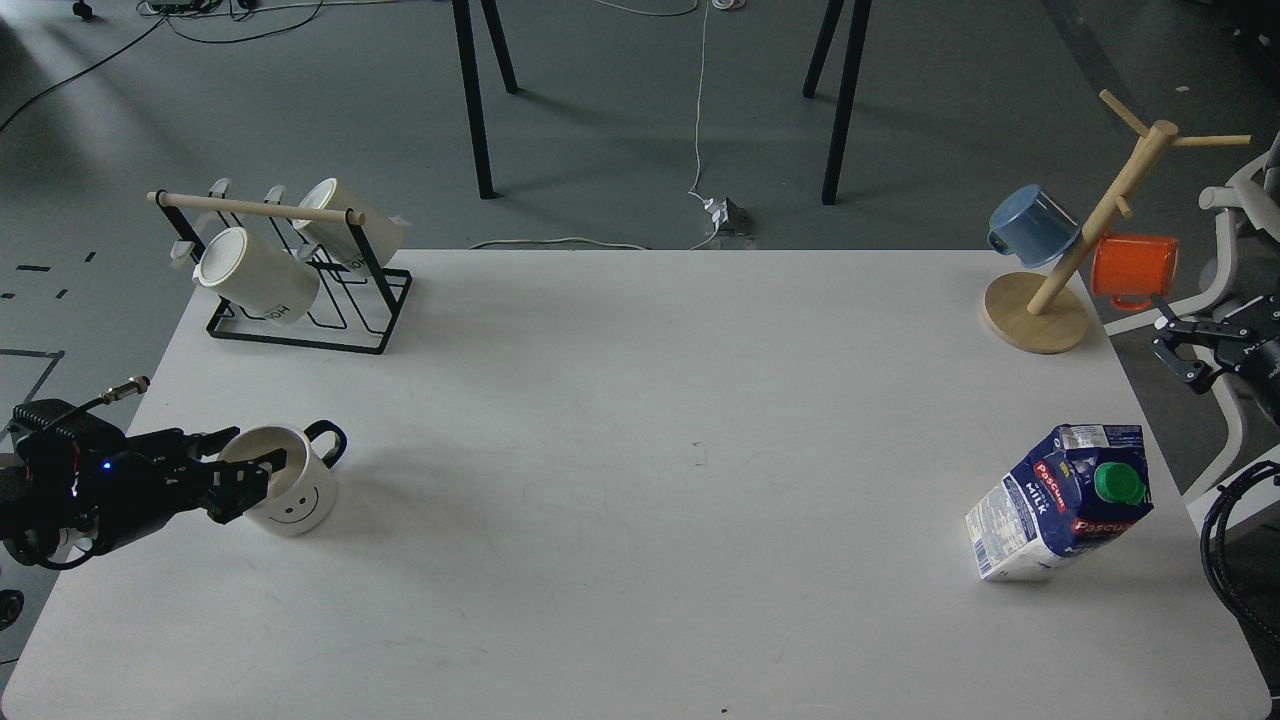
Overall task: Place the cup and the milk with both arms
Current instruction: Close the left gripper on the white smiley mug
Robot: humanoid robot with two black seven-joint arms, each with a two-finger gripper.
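**A:** While the left gripper (250, 467) has its fingers clamped over the smiley mug (290, 482)'s near rim at the table (640, 400)'s left edge, is anything placed?

**B:** Doubt it. The Pascual milk carton (1062, 503) stands untouched near the right edge; the right gripper (1180, 345) hangs well off it, fingers spread, empty.

Our left gripper (245, 463) at cup (290, 492), near left on white table (640, 420); one finger inside rim, other outside wall, closed on it. Cup upright, smiley facing us, black handle pointing far-right. Milk (1062, 502) stands near right, green cap facing us. Our right gripper (1180, 350) off table's right edge, fingers apart, well apart from milk. Far left: black rack (300, 300) holding two cream mugs (255, 275). Far right: wooden mug tree (1040, 310) with blue mug (1033, 225) and orange mug (1133, 268).
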